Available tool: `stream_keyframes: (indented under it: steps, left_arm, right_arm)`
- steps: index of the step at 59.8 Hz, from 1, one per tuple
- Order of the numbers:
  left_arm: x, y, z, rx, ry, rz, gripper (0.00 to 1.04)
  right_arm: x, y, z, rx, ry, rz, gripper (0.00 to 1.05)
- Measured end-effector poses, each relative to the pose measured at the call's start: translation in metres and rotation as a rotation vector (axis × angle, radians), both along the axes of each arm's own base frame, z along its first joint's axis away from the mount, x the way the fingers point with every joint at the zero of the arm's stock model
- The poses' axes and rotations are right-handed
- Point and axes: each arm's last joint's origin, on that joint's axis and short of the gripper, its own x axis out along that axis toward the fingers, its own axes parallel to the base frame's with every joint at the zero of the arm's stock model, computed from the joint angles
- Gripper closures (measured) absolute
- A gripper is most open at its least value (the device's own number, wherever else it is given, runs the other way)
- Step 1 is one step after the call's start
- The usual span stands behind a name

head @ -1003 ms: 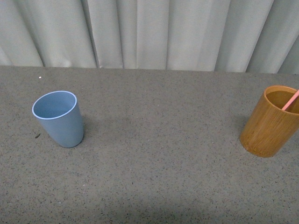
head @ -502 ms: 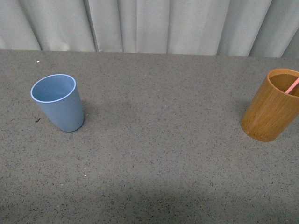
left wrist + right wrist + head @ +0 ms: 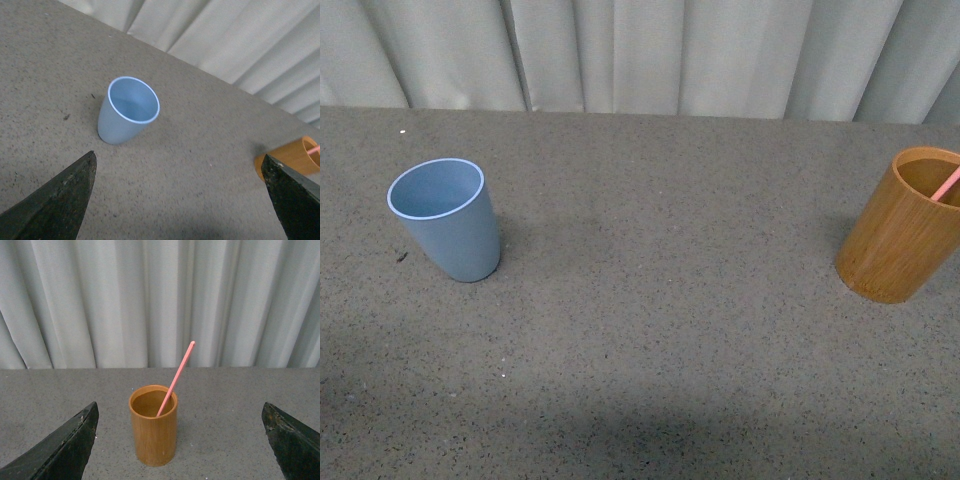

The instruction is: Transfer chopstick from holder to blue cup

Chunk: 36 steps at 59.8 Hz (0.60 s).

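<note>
The blue cup (image 3: 447,220) stands upright and empty at the left of the grey table; it also shows in the left wrist view (image 3: 128,110). The orange-brown holder (image 3: 903,225) stands at the far right, with one pink-red chopstick (image 3: 947,184) leaning in it. In the right wrist view the holder (image 3: 153,426) stands ahead with the chopstick (image 3: 176,378) slanting out over its rim. My left gripper (image 3: 181,172) is open, well short of the cup. My right gripper (image 3: 180,415) is open too, the holder ahead between its spread fingers, apart from them. Neither arm shows in the front view.
A pale pleated curtain (image 3: 640,55) hangs along the table's far edge. The speckled grey tabletop (image 3: 670,300) stretches between cup and holder. In the left wrist view the holder (image 3: 295,156) sits partly behind one finger (image 3: 292,195).
Between one second and half a second ago the front view shifted so the cup and holder sit higher in frame. Since then nothing has visibly moved.
</note>
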Motion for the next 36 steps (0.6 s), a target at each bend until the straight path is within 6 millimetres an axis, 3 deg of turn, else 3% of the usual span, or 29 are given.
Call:
stream_keyframes:
  steps: [7, 19, 36]
  left_arm:
    - [0.037, -0.011, 0.002, -0.009, 0.064, 0.031, 0.07]
    - [0.093, -0.032, -0.021, 0.024, 0.222, 0.064, 0.07]
    - [0.125, -0.033, -0.034, 0.037, 0.302, 0.118, 0.07]
  right_arm:
    - [0.0, 0.0, 0.0, 0.0, 0.0, 0.0, 0.09]
    - [0.0, 0.0, 0.0, 0.0, 0.0, 0.0, 0.09]
    - [0.0, 0.0, 0.0, 0.0, 0.0, 0.0, 0.09]
